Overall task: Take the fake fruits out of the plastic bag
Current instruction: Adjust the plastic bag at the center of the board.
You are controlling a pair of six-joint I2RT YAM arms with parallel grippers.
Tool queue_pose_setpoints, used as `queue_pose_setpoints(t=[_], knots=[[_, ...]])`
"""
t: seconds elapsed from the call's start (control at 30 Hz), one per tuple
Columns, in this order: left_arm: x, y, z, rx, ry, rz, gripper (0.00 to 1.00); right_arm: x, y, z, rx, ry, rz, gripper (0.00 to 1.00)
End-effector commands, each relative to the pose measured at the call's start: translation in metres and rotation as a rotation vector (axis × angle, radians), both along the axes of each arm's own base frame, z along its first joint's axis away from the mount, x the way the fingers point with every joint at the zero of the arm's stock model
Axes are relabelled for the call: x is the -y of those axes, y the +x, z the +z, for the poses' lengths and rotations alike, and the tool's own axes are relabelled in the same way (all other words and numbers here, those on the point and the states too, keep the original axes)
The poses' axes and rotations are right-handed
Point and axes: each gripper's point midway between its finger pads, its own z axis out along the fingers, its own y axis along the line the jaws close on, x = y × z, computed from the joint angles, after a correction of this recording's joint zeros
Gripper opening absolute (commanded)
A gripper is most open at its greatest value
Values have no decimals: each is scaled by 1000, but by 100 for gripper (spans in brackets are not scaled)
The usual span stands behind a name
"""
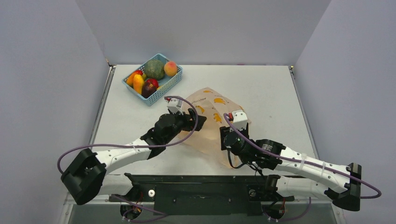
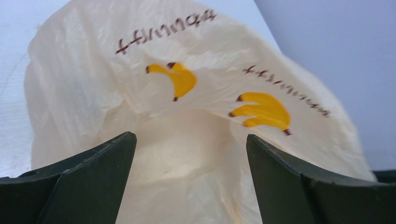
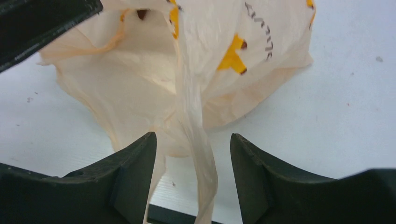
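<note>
The plastic bag point(image 1: 210, 123) lies crumpled mid-table, pale orange with banana prints. My left gripper point(image 1: 193, 117) is at its left side, open, jaws wide over the bag's film point(image 2: 187, 154) and holding nothing. At the bag's near right corner, my right gripper point(image 1: 227, 136) is open. A twisted strand of the bag's handle point(image 3: 198, 154) hangs loose between its jaws, touching neither pad. Several fake fruits point(image 1: 148, 88) lie in the blue basket point(image 1: 173, 84): a peach-pink one point(image 1: 170, 68), a yellow-orange one point(image 1: 138, 83) and a maroon one. No fruit shows inside the bag.
The basket stands at the back left and also holds a big rough green ball point(image 1: 154, 69). Grey walls close the table on three sides. The left gripper's dark finger point(image 3: 42, 23) shows at the top left of the right wrist view.
</note>
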Motion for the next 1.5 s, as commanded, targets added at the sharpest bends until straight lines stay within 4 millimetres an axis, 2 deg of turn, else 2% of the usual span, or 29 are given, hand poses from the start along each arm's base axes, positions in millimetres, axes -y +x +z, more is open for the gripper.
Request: queue_pose_setpoints(t=[0.0,0.03,0.07,0.1,0.2,0.3,0.37,0.47,0.5,0.53,0.73,0.8,0.83,0.87,0.9,0.93,0.97,1.0,1.03,1.13,1.2,1.23,1.3,1.33,1.37,1.4,1.43,1.47], knots=[[2,-25,37,-4,-6,-145,87,-19,7,47,72,11,95,57],[-3,-28,53,18,-26,-154,87,-23,5,51,64,17,126,58],[-6,-35,51,-3,-9,-176,87,-26,4,59,68,39,137,59],[-16,-39,58,-6,-1,-170,87,-28,4,63,63,60,142,60],[-44,-36,63,-1,66,-98,90,-29,11,75,58,101,131,62],[-80,-26,52,-36,140,4,94,-27,26,77,67,41,111,62],[-90,-22,44,-56,160,18,95,-30,36,84,81,-8,110,62],[-87,-18,27,-77,204,-30,95,-32,50,81,84,-129,117,62],[-86,-17,24,-76,213,-42,95,-31,54,86,91,-150,112,61],[-85,-14,13,-91,246,-50,94,-31,58,83,94,-206,111,61],[-80,11,-23,-123,333,-51,94,-32,72,81,98,-347,106,59],[-70,19,-25,-115,291,-80,90,-37,70,92,95,-268,100,58],[-65,18,-26,-124,274,-102,88,-48,64,93,70,-185,126,59],[-63,21,-29,-126,266,-107,86,-57,59,104,78,-92,146,59],[-60,21,-30,-134,256,-119,84,-74,47,98,25,1,208,59],[-59,24,-33,-138,252,-121,83,-87,42,111,46,101,242,59],[-57,23,-34,-146,241,-136,78,-96,33,101,3,149,276,59],[-55,23,-34,-154,230,-151,74,-100,31,103,12,182,285,59],[-55,23,-34,-160,219,-156,68,-95,33,97,18,164,255,58],[-55,21,-25,-156,159,-205,57,-65,49,86,59,35,145,59],[-56,21,-18,-155,120,-237,41,-48,58,85,102,-90,117,59],[-61,24,-16,-159,104,-232,38,-41,64,83,122,-172,113,59],[-63,26,-11,-173,62,-264,21,-35,68,84,144,-284,128,57],[-62,22,-10,-186,42,-298,3,-34,68,85,151,-322,138,56],[-65,25,-8,-199,21,-298,0,-34,67,86,177,-399,160,56],[-62,21,-4,-207,-2,-333,0,-29,67,90,206,-476,163,56],[-63,21,-2,-212,-11,-343,0,-36,61,88,222,-518,195,56],[-62,18,-1,-219,-20,-358,0,-33,62,89,242,-577,193,56]])
